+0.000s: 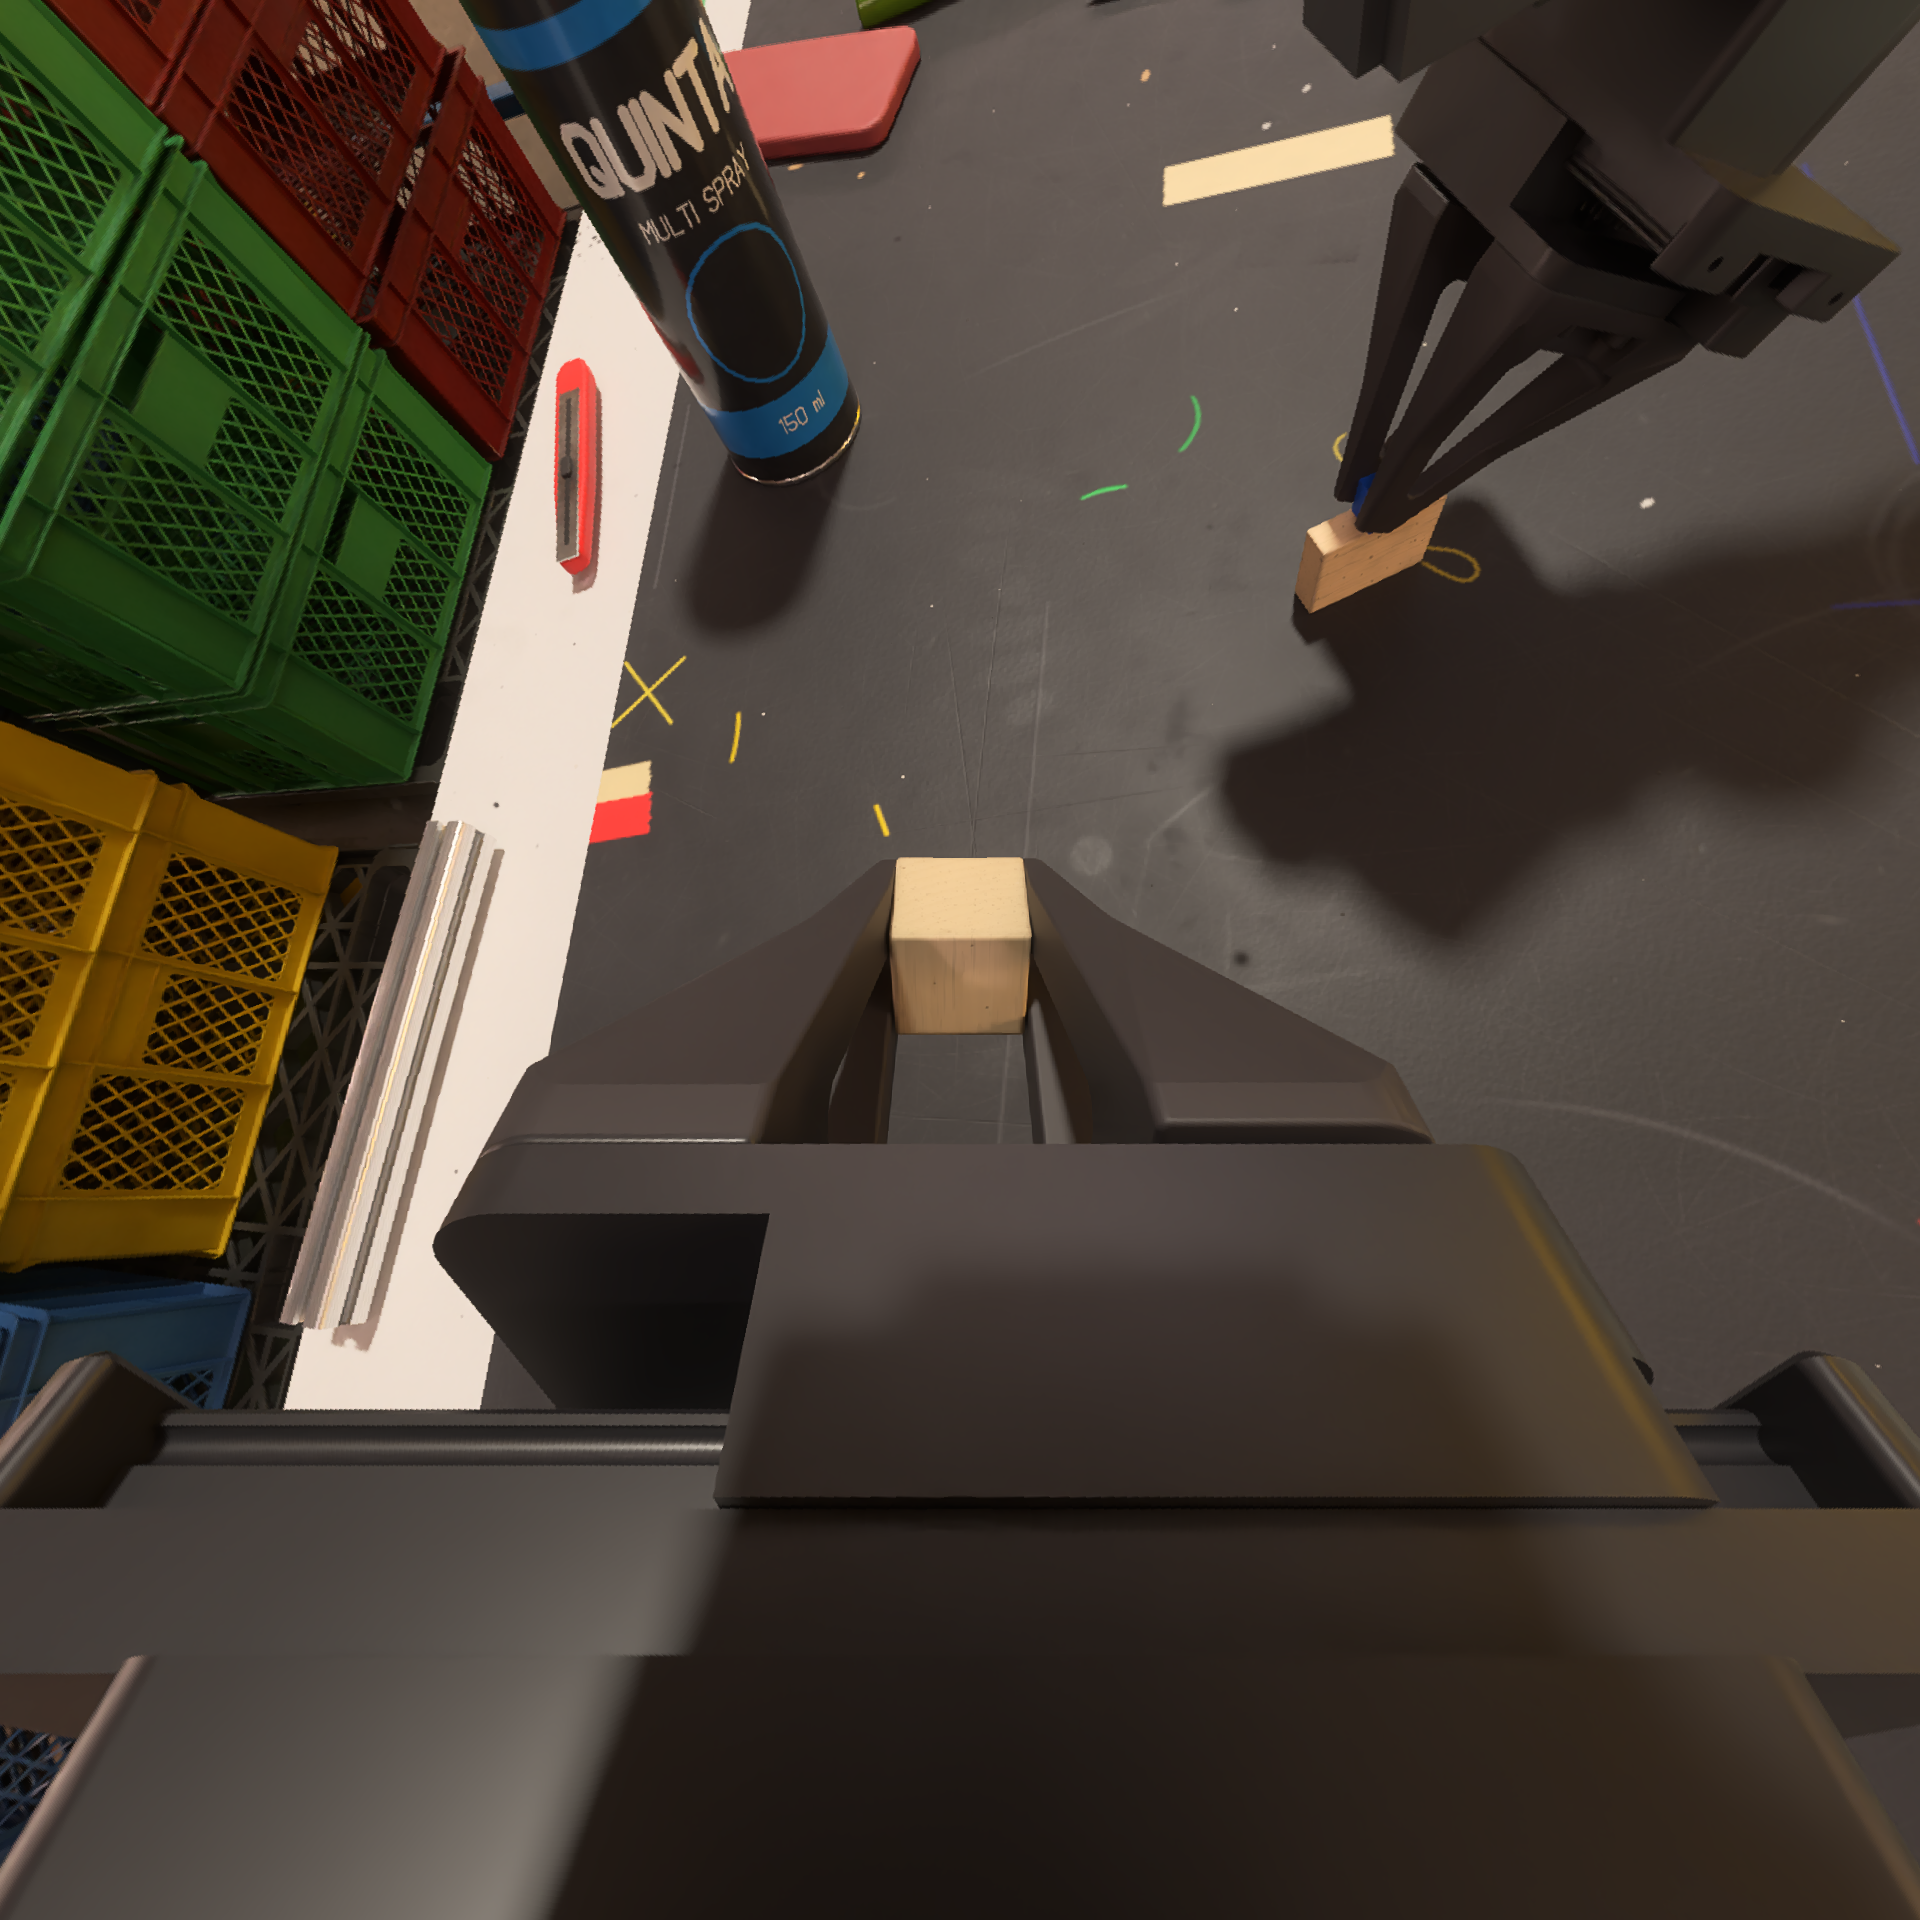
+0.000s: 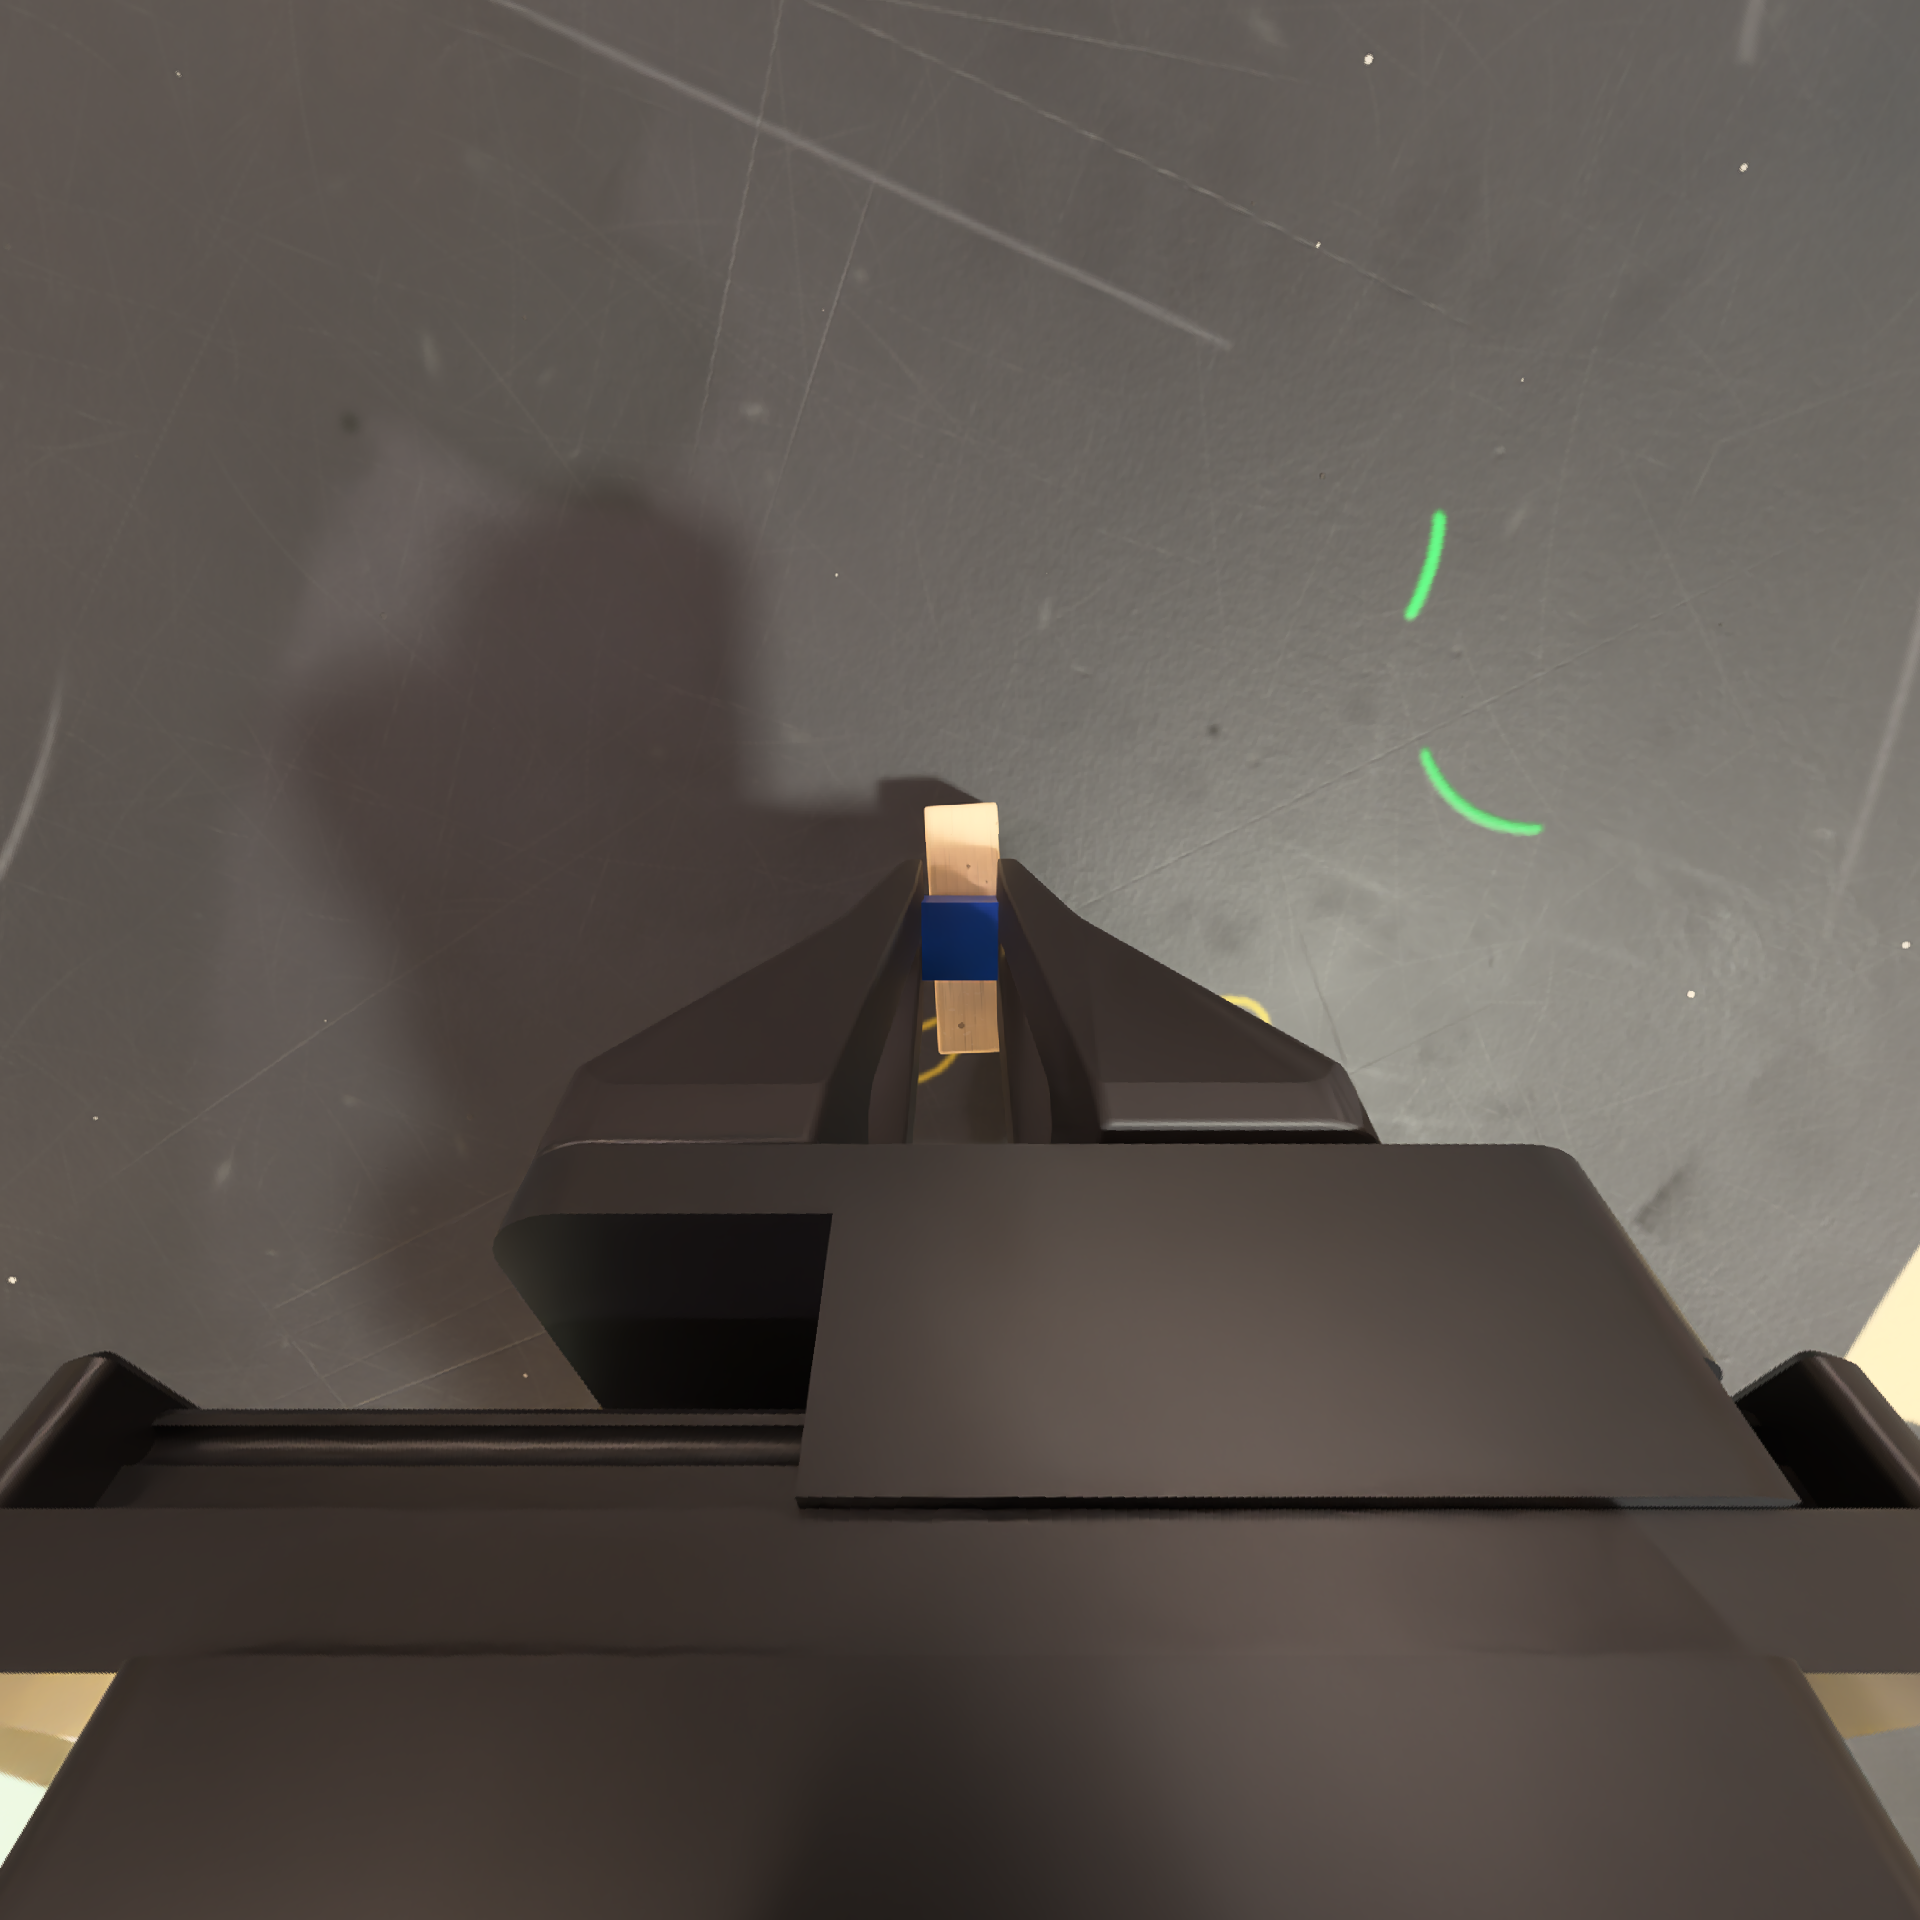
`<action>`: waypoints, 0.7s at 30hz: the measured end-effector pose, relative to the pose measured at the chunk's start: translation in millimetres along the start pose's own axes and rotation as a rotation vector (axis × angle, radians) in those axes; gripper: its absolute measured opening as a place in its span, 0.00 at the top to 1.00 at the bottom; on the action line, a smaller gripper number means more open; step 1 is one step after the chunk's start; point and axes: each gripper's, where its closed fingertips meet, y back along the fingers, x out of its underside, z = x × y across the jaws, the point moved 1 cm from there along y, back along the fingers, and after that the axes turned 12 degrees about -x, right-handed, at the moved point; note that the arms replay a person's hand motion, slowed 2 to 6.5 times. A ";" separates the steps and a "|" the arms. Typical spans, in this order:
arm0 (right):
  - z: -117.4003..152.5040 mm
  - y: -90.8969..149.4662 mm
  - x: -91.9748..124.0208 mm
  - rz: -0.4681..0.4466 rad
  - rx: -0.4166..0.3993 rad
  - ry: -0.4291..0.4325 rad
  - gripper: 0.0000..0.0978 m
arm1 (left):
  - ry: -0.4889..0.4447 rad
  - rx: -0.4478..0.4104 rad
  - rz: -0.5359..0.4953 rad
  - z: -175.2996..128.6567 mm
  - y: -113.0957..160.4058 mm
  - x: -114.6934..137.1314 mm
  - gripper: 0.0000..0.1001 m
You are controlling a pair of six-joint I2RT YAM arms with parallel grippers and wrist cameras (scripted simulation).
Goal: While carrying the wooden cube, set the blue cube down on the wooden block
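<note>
1. While the left gripper [image 1: 960,940] clamps the pale wooden cube [image 1: 960,951] above the dark table [image 1: 1039,644], it hangs well apart from the wooden block [image 1: 1351,561].
2. The right gripper [image 2: 960,935] pinches the small blue cube [image 2: 959,940], right over the block.

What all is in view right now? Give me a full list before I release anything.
Pale wooden cube: one, held above the dark mat.
Small blue cube: one, gripped directly over the block.
Flat pale wooden block: one, on the mat, far right.
Black-and-blue spray can: one, upright, mat's left edge.
Red utility knife: one, on the white strip.
Silver metal rail: one, on the white strip.
Red flat pad: one, far end.
Mesh plastic crates: green, red, yellow, blue, stacked left; counts unclear.
Dark scratched mat: one.
Left tool: black, shut on the wooden cube.
Right tool: black, shut on the blue cube.
</note>
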 end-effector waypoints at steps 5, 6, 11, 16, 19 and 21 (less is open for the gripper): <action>0.0 0.0 0.0 0.000 0.000 0.000 0.88 | 0.000 -0.001 0.000 0.4 0.3 0.0 0.81; 0.0 0.0 0.0 0.000 0.000 -0.001 0.88 | 0.001 -0.002 0.000 0.6 0.5 0.1 0.81; 0.0 0.0 0.0 0.000 0.000 -0.001 0.88 | 0.004 -0.005 0.002 1.6 1.5 0.4 0.81; 0.0 0.0 0.0 0.003 0.001 -0.001 0.88 | 0.005 -0.006 0.002 2.0 2.0 0.9 0.81; 0.0 0.0 0.0 0.005 0.002 -0.001 0.88 | 0.005 -0.006 0.002 2.0 2.1 0.9 0.81; 0.0 0.0 0.0 0.005 0.002 -0.001 0.88 | 0.005 -0.006 0.002 2.0 2.1 0.8 0.81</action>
